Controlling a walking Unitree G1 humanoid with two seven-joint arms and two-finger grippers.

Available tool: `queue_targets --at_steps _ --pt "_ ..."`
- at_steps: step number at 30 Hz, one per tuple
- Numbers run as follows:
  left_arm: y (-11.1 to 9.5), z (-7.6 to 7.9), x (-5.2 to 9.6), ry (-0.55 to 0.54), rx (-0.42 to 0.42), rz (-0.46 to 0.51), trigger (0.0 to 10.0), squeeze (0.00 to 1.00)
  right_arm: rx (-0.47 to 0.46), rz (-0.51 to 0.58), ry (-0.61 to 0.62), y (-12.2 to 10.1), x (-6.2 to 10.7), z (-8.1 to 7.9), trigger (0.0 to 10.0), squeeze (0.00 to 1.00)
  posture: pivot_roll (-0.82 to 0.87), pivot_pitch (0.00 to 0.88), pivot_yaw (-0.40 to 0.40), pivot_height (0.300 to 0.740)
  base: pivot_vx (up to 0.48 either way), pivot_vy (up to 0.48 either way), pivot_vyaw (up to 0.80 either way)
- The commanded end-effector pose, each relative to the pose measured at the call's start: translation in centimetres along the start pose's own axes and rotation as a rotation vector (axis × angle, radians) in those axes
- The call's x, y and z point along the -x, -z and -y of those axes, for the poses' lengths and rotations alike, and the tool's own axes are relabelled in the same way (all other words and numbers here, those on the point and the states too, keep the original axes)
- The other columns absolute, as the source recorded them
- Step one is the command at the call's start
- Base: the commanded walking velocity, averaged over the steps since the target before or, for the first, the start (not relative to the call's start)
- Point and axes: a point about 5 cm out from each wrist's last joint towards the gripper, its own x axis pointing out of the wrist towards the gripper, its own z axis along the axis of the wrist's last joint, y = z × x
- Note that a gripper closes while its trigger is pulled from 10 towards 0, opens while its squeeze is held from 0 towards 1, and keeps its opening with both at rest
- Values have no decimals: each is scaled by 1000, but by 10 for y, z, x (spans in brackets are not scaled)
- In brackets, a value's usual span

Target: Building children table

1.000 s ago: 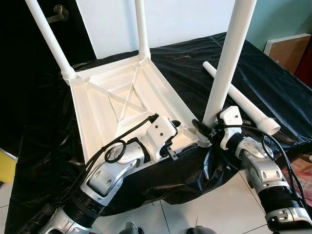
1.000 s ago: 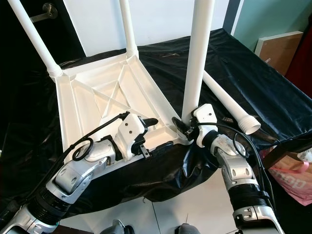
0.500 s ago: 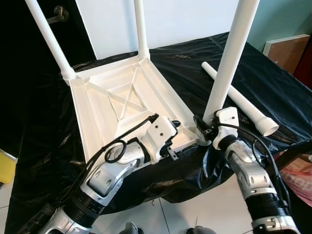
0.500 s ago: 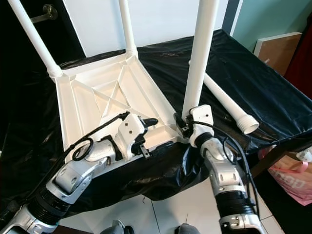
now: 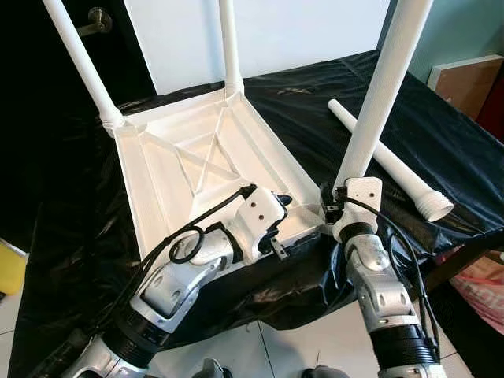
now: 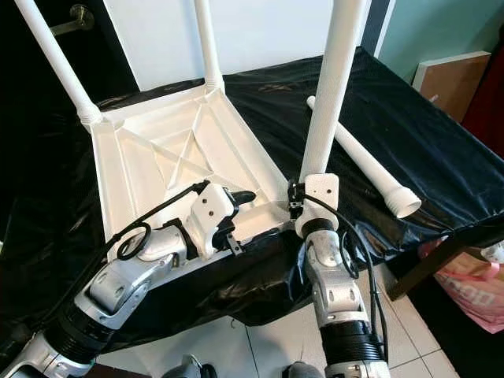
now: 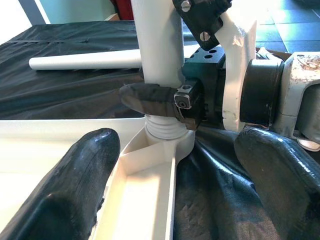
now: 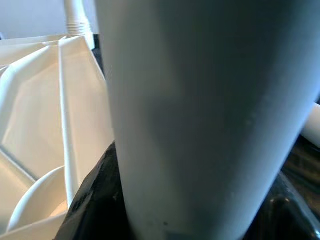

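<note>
A white children's table top [image 5: 197,157] lies upside down on a black sheet [image 5: 441,134]. Two white legs stand in its far corners [image 5: 83,67] [image 5: 229,47]. A third leg [image 5: 378,94] stands almost upright in the near right corner, and my right gripper [image 5: 329,206] is shut on it just above its threaded base [image 7: 162,127]. My left gripper [image 5: 291,222] is open beside that corner. It straddles the top's near rim, with one finger [image 7: 75,195] over the inside and the other finger [image 7: 280,175] outside. A fourth leg [image 5: 386,161] lies loose on the sheet to the right.
The sheet hangs over the near edge of the support, with white floor tiles [image 5: 315,346] below. A wooden board [image 5: 466,79] leans at the far right, with a pink bag [image 5: 482,283] below it. A yellow object [image 5: 8,268] is at the left and a door handle [image 5: 98,20] at the back left.
My right forearm has swung from the right to straight below the near right leg, turning the gripper around the leg it holds. The left arm and the table top have stayed still.
</note>
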Motion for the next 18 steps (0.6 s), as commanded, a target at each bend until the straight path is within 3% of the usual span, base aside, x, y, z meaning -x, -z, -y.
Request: queue_targets --at_steps 1,18 --pt "2 9 1 124 -1 -8 10000 0 -23 -114 91 21 7 7 10000 0 -71 81 55 740 0 0 0" --pt "2 12 -1 139 -2 -3 10000 0 -20 -79 98 14 10 4 10000 0 -86 65 54 740 0 0 0"
